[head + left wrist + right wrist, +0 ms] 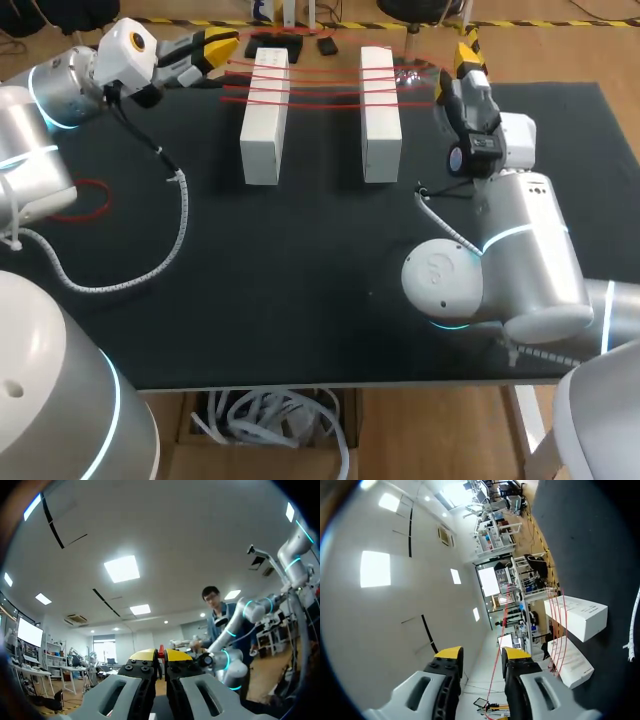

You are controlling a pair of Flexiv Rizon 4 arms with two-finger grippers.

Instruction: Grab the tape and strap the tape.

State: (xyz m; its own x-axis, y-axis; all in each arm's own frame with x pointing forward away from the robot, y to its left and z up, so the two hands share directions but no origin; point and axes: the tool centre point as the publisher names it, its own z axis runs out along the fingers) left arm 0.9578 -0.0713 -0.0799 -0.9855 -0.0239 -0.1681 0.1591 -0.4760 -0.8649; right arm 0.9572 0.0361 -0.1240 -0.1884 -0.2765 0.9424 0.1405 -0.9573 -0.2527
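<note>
We are at a robotics lab bench, not a home or a shop. Two pale industrial arms with glowing blue rings, our left arm (55, 90) and our right arm (510, 260), flank a pair of white blocks (264, 115) standing on a tabletop (300, 300) covered in plain black matting. Strands of red tape (320, 85) run across the blocks (plain bricks, of foam or plastic, we cannot tell which). A spiral-wrapped cable (178, 225) trails over the matting on the left arm's side of the blocks.
</note>
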